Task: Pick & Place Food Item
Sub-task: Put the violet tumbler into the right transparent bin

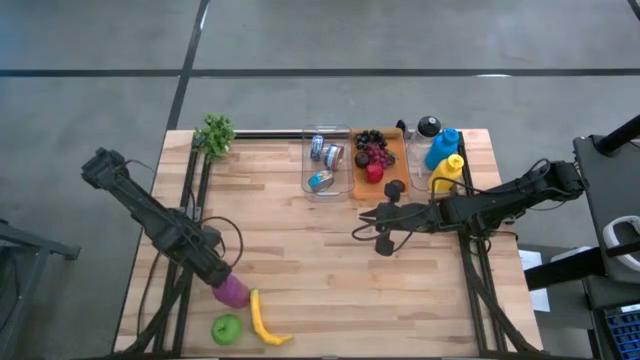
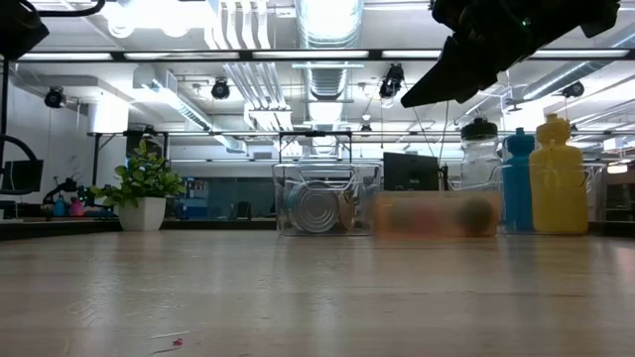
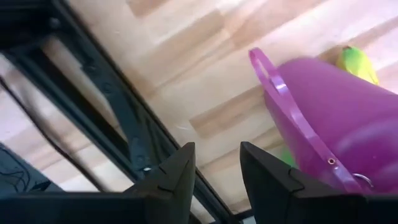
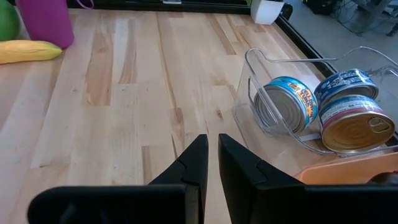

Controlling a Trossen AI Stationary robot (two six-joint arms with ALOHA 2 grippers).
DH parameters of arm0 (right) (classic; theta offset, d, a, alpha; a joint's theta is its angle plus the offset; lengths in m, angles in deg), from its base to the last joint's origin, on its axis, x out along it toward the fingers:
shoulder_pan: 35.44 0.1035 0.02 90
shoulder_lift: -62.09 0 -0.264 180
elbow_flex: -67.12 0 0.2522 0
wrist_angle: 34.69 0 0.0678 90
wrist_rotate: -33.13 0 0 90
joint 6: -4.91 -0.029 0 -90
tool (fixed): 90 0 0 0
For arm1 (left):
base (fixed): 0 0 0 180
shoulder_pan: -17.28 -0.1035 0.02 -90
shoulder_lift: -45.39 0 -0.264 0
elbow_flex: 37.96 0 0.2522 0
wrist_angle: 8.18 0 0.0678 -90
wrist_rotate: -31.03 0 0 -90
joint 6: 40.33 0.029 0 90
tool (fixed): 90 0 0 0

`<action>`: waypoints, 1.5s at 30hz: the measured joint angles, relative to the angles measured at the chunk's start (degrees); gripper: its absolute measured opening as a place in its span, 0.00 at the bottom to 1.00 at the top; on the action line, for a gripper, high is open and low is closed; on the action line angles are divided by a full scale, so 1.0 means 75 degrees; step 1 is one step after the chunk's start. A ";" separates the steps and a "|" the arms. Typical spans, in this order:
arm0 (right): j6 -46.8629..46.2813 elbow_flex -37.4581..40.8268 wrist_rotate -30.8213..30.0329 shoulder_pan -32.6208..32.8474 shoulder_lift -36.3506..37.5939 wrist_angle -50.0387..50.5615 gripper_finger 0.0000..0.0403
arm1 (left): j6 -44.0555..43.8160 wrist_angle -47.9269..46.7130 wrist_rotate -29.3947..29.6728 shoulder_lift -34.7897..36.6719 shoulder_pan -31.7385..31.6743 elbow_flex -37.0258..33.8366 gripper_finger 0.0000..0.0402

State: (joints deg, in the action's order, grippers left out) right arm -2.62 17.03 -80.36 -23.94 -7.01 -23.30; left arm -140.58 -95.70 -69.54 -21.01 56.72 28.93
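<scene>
One purple cup (image 1: 232, 290) | touching left end effector (image 1: 218, 277), fingers apart | banana (image 1: 263, 320) beside

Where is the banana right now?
In the high view the banana lies at the table's near edge on the left side, to the right of the green apple and the purple cup, just beyond the left claw.

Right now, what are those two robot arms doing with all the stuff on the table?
The left tool sits at the near edge, right against a purple plastic cup, next to a yellow banana and a green apple. Whether it grips the cup is unclear. The right tool hovers shut and empty over the middle of the wooden table, near a clear bin of tin cans.
</scene>
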 joint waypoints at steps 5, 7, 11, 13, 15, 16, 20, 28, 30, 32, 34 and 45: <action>-0.0085 -0.0001 0.0001 0.0000 0.0000 -0.0003 0.08 | -0.0440 -0.0584 0.0345 0.0286 0.0000 0.0000 0.32; -0.0082 -0.0001 -0.0001 0.0000 0.0000 -0.0003 0.08 | -0.0592 -0.0775 0.0515 0.0325 0.0000 0.0000 0.32; -0.0073 -0.0001 0.0001 0.0000 0.0000 -0.0003 0.08 | -0.0625 -0.0973 0.0671 0.0325 0.0000 -0.0057 0.32; -0.0062 -0.0001 0.0000 0.0000 0.0000 -0.0003 0.08 | -0.0644 -0.0980 0.0673 0.0325 0.0000 -0.0169 0.32; -0.0058 -0.0001 -0.0001 0.0000 0.0000 -0.0003 0.08 | -0.0644 -0.0942 0.0670 0.0343 -0.0003 -0.0265 0.32; -0.0058 -0.0001 0.0000 -0.0001 0.0000 -0.0003 0.08 | -0.0644 -0.0925 0.0664 0.0355 -0.0006 -0.0294 0.32; -0.0059 -0.0001 -0.0002 0.0000 0.0000 -0.0007 0.08 | -0.0632 -0.0692 0.0644 0.0351 -0.0006 -0.0332 0.32; -0.0177 -0.0001 -0.0002 0.0000 0.0000 -0.0009 0.08 | -0.0464 -0.0598 0.0641 0.0333 -0.0006 -0.0130 0.32; -0.0183 0.0000 -0.0002 -0.0001 0.0000 -0.0009 0.08 | -0.0434 -0.0594 0.0641 0.0334 -0.0003 -0.0026 0.32; -0.0198 -0.0001 -0.0002 -0.0002 0.0000 -0.0009 0.08 | -0.0432 -0.0577 0.0641 0.0334 -0.0003 0.0050 0.32; -0.0198 -0.0001 -0.0002 0.0000 0.0000 -0.0009 0.08 | -0.0411 -0.0545 0.0639 0.0334 0.0000 0.0090 0.32; -0.0198 -0.0001 -0.0002 -0.0002 0.0000 -0.0006 0.08 | -0.0234 -0.0455 0.0612 0.0340 0.0000 0.0450 0.32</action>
State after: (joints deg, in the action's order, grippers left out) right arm -4.10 17.02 -80.37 -23.95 -7.01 -23.34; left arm -142.33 -99.11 -64.95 -18.46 56.72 32.31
